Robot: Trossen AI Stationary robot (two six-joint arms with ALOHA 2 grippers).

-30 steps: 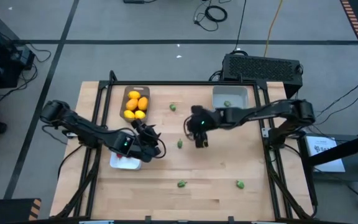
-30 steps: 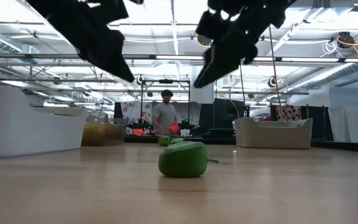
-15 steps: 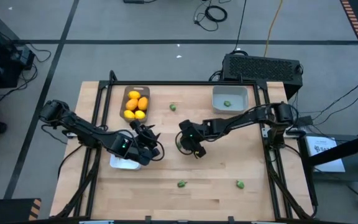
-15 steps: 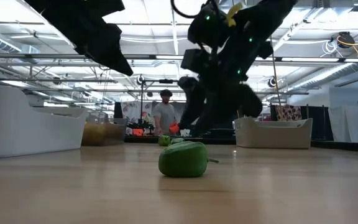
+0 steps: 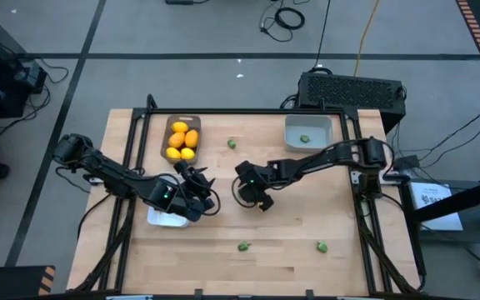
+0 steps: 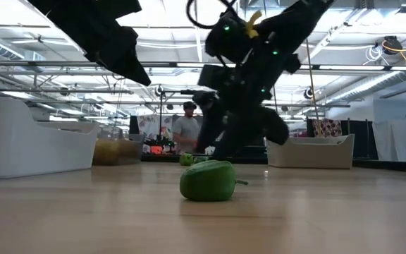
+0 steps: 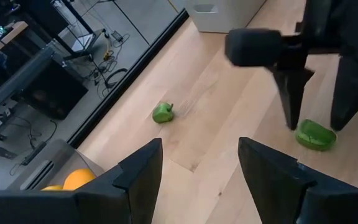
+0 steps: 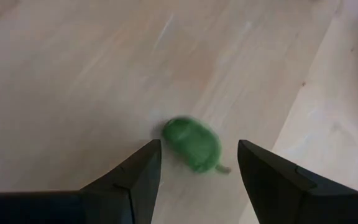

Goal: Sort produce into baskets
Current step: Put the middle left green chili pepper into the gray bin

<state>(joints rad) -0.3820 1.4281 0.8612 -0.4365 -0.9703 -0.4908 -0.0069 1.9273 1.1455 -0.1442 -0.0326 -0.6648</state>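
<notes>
R gripper: desk centre, jaws apart, straddling a green piece, not gripping.
L gripper: at 9 o'clock of it, over white tray, jaws apart, nothing held.
Lemons: in grey-brown tray, 11 o'clock.
Pale bin: 1 o'clock, one green piece in it.

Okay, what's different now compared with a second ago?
The right pincer swung from mid-table toward the left arm and came down over a green piece, which now lies between its open fingers, not yet gripped. The left pincer stayed open over the white tray. The lemons and the other green pieces did not move.
</notes>
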